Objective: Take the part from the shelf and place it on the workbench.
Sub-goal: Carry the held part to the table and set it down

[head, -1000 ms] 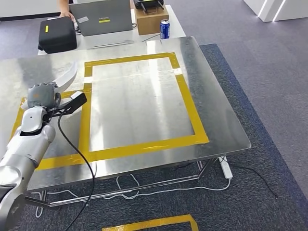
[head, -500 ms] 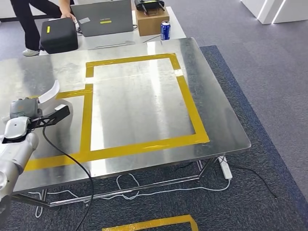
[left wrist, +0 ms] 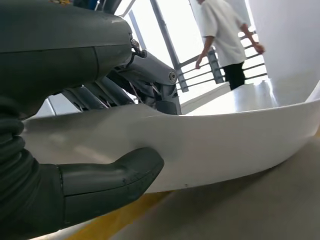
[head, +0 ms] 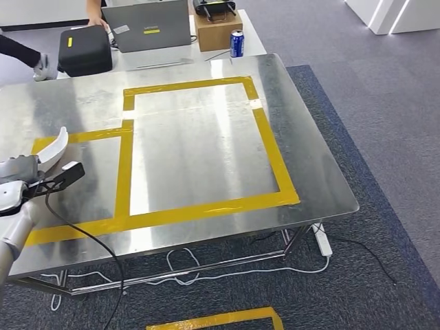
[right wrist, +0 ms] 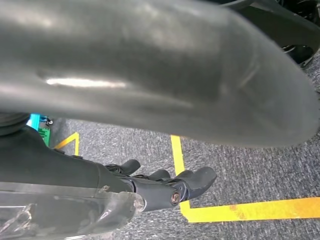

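Observation:
The part (head: 57, 145) is a white curved strip. My left hand (head: 18, 169) grips it at the left edge of the head view, low over the metal workbench (head: 207, 158), inside the smaller yellow-taped area. In the left wrist view the thumb (left wrist: 113, 177) presses the underside of the white part (left wrist: 234, 137) and the darker fingers lie over its top. My right hand (right wrist: 170, 185) hangs by my side above grey carpet, fingers stretched out and holding nothing.
Yellow tape (head: 275, 161) marks a large square on the workbench. Behind it stand a laptop (head: 148, 24), a black case (head: 84, 49), a cardboard box (head: 218, 31) and a blue can (head: 236, 42). A person's hand (head: 44, 67) reaches in at back left. Cables and a power strip (head: 322, 238) lie below.
My left arm has drawn back to the left and toward the near edge, carrying the white part with it. The person behind the bench has shifted.

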`<state>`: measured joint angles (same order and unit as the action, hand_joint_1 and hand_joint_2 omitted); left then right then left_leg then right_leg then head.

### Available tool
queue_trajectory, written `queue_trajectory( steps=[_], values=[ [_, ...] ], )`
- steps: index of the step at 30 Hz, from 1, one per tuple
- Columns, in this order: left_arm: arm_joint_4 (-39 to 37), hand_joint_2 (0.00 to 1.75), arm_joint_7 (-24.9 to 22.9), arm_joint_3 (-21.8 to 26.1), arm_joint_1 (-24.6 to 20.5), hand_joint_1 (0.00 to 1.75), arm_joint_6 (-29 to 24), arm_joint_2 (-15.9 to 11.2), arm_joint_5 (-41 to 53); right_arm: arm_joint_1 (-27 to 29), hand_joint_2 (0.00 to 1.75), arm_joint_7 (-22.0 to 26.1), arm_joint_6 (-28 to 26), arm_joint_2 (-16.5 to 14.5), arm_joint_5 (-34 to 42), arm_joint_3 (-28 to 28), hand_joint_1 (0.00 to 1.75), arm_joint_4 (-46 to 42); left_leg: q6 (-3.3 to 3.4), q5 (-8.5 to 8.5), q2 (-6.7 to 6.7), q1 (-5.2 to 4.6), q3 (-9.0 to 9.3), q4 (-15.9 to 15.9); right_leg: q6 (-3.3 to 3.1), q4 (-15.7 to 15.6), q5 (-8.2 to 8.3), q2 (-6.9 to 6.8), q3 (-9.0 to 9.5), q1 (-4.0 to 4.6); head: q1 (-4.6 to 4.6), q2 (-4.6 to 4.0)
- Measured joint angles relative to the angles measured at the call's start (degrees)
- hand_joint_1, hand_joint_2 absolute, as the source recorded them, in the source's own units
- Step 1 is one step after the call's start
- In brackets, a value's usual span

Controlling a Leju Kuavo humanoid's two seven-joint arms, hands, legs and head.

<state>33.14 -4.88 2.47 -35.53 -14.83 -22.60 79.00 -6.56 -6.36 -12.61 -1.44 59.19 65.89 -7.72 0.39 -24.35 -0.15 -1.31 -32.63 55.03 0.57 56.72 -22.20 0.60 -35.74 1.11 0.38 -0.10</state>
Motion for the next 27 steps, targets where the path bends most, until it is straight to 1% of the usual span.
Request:
queue_trajectory(
  steps=[1,8,10,11,12,13,15,17,19,21,22,27],
  values=[
    [0.0,1.75,0.8,0.3,0.4,0.0,-0.1,0.0,-0.5,0.0,0.0,0.1,0.0,0.0,0.0,0.1,0.0,0.0,0.0,0.0,0.0,0.0,0.0,0.0,0.0,0.0,0.0,0.0,0.0,0.0,0.01,-0.01],
    [0.0,1.75,5.5,2.5,2.6,0.0,-1.0,0.6,-4.4,-0.3,0.0,0.5,-0.1,0.0,0.3,1.0,0.0,0.0,0.0,0.0,0.01,0.0,0.0,0.0,0.0,0.0,0.0,0.0,-0.01,0.0,0.0,-0.01],
    [0.1,1.75,8.2,3.4,2.7,0.0,-0.1,0.9,-7.7,-0.4,0.0,0.4,-0.1,0.0,0.7,1.3,0.0,0.0,0.0,0.0,0.0,0.0,0.01,0.0,0.0,0.0,0.0,0.0,-0.02,0.0,-0.01,-0.01],
    [0.4,1.75,10.5,4.3,2.8,0.0,1.3,1.3,-11.1,-0.4,0.0,0.3,-0.1,0.0,0.8,1.4,0.0,0.0,0.0,0.0,0.0,0.0,0.01,0.0,0.0,0.0,0.0,0.0,-0.02,0.0,-0.01,-0.01],
    [1.0,1.75,13.4,5.3,2.9,0.0,3.7,1.8,-15.8,-0.4,0.0,0.3,-0.1,0.0,1.0,1.5,0.0,0.0,0.0,0.0,0.0,0.0,0.01,0.0,0.0,0.0,0.0,-0.01,-0.02,0.0,-0.01,0.0],
    [2.0,1.75,16.8,6.7,3.2,0.0,7.6,2.6,-22.2,-0.4,0.0,0.4,0.0,0.0,1.1,1.7,0.0,0.0,0.0,0.0,-0.01,-0.01,0.0,0.0,0.0,0.0,0.0,-0.02,-0.02,0.0,-0.01,0.0],
    [5.5,1.75,22.8,10.0,4.2,0.0,17.3,4.6,-37.0,-0.5,0.0,0.9,0.1,0.0,1.4,2.1,0.0,0.0,0.01,0.0,-0.01,-0.02,0.0,0.0,0.0,0.0,0.0,-0.02,-0.01,-0.01,0.01,0.01],
    [10.1,1.75,25.6,12.7,5.7,0.0,26.2,6.6,-50.2,-0.5,0.0,1.7,0.1,0.0,1.7,2.5,0.0,0.0,0.02,-0.02,0.02,-0.02,0.0,0.0,0.01,0.0,0.01,0.06,-0.01,-0.02,0.01,0.0],
    [15.2,1.75,26.5,14.4,7.2,0.0,32.2,8.2,-60.1,-0.5,0.0,2.2,0.1,0.0,2.0,2.8,0.0,0.0,0.03,-0.05,0.09,-0.03,0.0,0.0,0.02,-0.1,0.01,0.16,-0.03,-0.02,0.01,0.0],
    [20.5,1.75,27.2,15.5,8.6,0.0,36.3,9.6,-68.0,-0.4,0.0,2.5,0.2,0.0,2.1,3.2,0.0,0.0,0.06,-0.07,0.1,-0.03,-0.01,0.0,0.03,-0.1,0.0,0.17,-0.05,-0.02,0.0,0.0],
    [22.9,1.75,27.5,16.0,9.2,0.0,37.4,10.3,-71.0,-0.4,0.0,2.5,0.2,0.0,2.2,3.3,0.0,0.0,0.07,-0.09,0.09,-0.03,-0.02,0.0,0.04,-0.1,-0.01,0.15,-0.04,-0.03,0.01,0.0],
    [31.9,1.75,28.3,17.4,11.2,0.0,40.8,12.7,-80.1,-0.4,0.0,2.5,0.2,0.1,2.6,4.0,0.0,0.0,0.11,-0.11,0.06,-0.02,-0.13,0.0,0.09,-0.1,-0.05,0.08,-0.13,-0.01,-0.01,0.01]
  ],
)
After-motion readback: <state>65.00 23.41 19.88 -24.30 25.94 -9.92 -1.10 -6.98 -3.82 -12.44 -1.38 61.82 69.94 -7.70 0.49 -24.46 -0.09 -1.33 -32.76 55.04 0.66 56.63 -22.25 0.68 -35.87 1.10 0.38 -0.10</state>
